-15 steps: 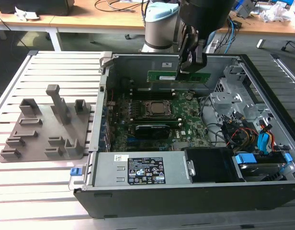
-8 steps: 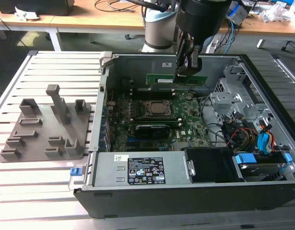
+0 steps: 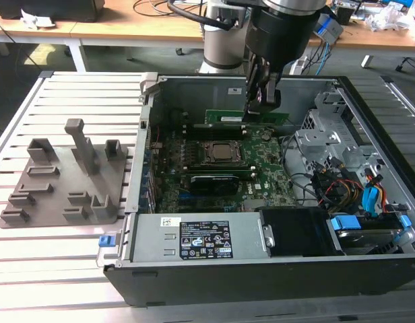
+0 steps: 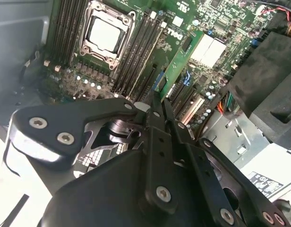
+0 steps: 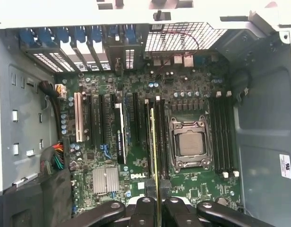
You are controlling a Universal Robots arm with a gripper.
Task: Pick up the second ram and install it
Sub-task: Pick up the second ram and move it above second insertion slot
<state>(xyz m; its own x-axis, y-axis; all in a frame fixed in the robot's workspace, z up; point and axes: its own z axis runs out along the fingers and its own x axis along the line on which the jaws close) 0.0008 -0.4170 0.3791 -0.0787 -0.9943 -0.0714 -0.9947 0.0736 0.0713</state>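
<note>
The second ram (image 3: 278, 119) is a thin green stick, and my gripper (image 3: 256, 111) is shut on its middle inside the open computer case. In the second wrist view the ram (image 4: 182, 59) runs out from my gripper (image 4: 159, 100), parallel to the black memory slots (image 4: 136, 56). It appears edge-on in the first wrist view as the ram (image 5: 153, 146) above my gripper (image 5: 154, 202), lined up over the slots beside the CPU socket (image 5: 189, 144). I cannot tell whether its edge touches a slot.
A grey plastic fixture (image 3: 66, 182) with upright posts lies on the slatted table at the exterior view's left. Inside the case are the green motherboard (image 3: 261, 168), a black card (image 3: 211, 182), the power supply (image 3: 194, 235) and drive cables (image 3: 359, 195).
</note>
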